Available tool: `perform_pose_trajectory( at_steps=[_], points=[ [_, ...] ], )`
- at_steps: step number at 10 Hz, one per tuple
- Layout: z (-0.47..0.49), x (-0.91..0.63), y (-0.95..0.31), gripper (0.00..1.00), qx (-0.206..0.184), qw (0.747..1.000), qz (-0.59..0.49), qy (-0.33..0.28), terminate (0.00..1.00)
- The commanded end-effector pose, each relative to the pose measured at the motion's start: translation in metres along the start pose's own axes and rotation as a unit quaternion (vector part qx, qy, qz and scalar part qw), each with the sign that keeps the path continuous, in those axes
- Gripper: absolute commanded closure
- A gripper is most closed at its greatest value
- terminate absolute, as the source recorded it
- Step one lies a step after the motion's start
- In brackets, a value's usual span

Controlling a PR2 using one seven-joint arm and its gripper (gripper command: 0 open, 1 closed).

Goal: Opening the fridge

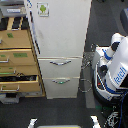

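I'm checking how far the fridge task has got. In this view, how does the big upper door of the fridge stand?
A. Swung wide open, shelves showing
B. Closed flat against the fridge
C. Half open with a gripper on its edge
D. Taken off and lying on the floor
B: the fridge shows its upper door flush and shut, the green-and-white sticker facing out, with no shelves visible and no gripper on it.

Evenly lit from above, without hard shadows. Soft and blurred throughout, low in resolution. Slightly overexposed on the tall white fridge door (64, 27); dim on the dark grey floor (102, 22).
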Motion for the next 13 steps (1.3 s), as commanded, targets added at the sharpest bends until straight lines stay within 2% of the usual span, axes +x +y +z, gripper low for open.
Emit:
perform_pose_trajectory(
  at_steps=[1,2,3,11,13],
  points=[
    [-0.005,0.01,0.004,0.0,-0.012,1.0,0.016,0.008,0.0],
    [-0.008,0.037,0.025,0.0,-0.061,0.996,0.057,0.036,0.0],
    [-0.007,0.045,0.031,0.0,-0.074,0.994,0.065,0.041,0.0],
    [-0.012,0.143,0.099,0.0,-0.082,0.991,0.094,0.049,0.0],
    [-0.005,0.162,0.117,0.0,-0.103,0.989,0.106,0.007,0.0]
  ],
)
